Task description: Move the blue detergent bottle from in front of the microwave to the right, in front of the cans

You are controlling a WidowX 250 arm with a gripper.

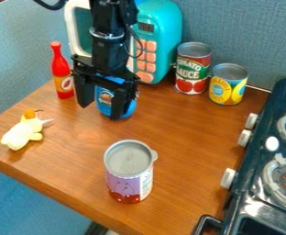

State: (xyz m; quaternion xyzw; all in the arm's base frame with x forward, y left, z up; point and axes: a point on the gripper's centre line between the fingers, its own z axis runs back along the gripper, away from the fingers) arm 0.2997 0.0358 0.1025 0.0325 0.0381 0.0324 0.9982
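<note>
The black gripper (101, 111) hangs upright over the back left of the wooden table, open, its two fingers well apart. Right behind it stands a blue can (129, 106), partly hidden by the right finger; whether they touch I cannot tell. A red bottle (62, 78) is upright just left of the gripper. At the table's left lies a pale yellow plush toy (23, 133) with an orange-brown tip. A purple and red can (129, 179) with a grey lid stands at the front middle.
Behind the arm is a teal toy microwave (161, 30) with its white-framed door open. A tomato can (192, 69) and a yellow and blue can (228, 85) stand by the back wall. A dark toy stove (255, 202) with white knobs borders the wooden table (188, 133) on the right.
</note>
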